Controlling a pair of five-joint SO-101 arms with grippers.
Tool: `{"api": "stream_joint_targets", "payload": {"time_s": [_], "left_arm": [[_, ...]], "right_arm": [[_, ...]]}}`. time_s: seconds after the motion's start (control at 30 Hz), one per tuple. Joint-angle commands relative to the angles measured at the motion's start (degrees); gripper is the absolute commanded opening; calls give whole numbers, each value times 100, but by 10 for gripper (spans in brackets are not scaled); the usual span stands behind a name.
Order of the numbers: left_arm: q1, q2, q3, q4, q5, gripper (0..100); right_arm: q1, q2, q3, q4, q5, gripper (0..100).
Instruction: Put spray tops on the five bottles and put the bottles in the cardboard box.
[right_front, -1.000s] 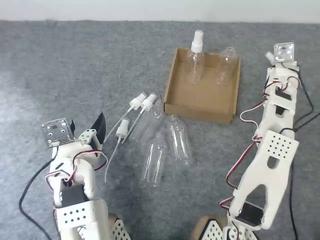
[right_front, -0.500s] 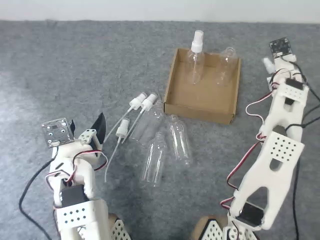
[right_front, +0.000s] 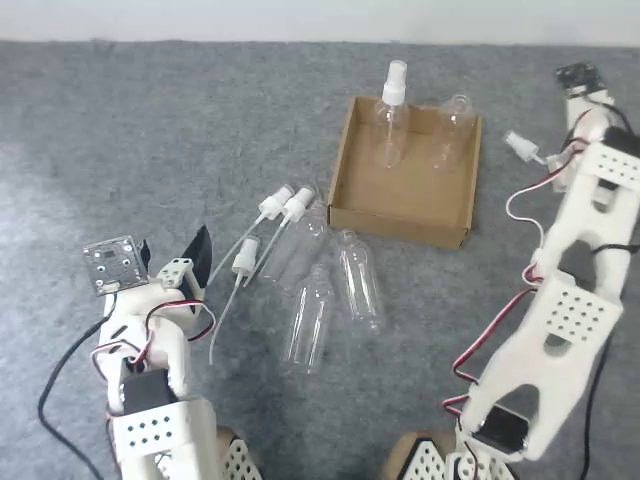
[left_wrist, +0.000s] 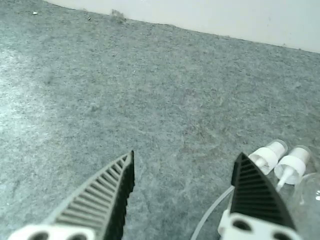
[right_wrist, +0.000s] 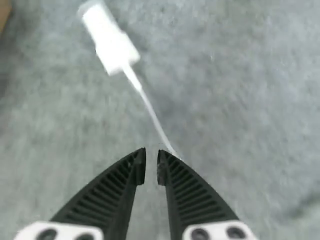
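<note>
Just off the cardboard box's (right_front: 395, 222) right edge, right gripper (right_wrist: 152, 155) fingers almost together, pinching the thin tube of a spray top (right_wrist: 110, 47). Just left of the loose spray tops, left gripper (left_wrist: 182, 165) fingers wide apart. Inside the box, a capped bottle (right_front: 390, 125) and an uncapped bottle (right_front: 452, 125). Between box and left gripper, three bare bottles (right_front: 310, 315) beside three loose spray tops (right_front: 297, 203).

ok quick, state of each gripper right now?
Left gripper: open, holding nothing.
Right gripper: shut on the white plastic spray top, gripping its thin tube.
</note>
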Motion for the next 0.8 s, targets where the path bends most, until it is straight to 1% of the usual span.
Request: {"api": "stream_joint_targets", "payload": {"time_s": [0.0,0.13,0.17,0.3,0.33,0.4,0.57,0.77], "left_arm": [[18,-9,-40,-167,-62,298],[18,-9,-40,-167,-62,298],[18,-9,-40,-167,-62,298],[18,-9,-40,-167,-62,298],[18,-9,-40,-167,-62,298],[18,-9,-40,-167,-62,298],[18,-9,-40,-167,-62,298],[18,-9,-40,-167,-62,298]], "right_arm": [[215,-822,-141,453,35,32],[145,-892,-141,233,35,45],[75,-892,-141,154,35,70],[-215,-690,-123,-259,35,230],[-295,-611,-123,-409,35,251],[-479,-391,-123,-796,18,253],[-716,251,-132,-1921,-589,246],[-804,752,-141,-2431,-633,246]]}}
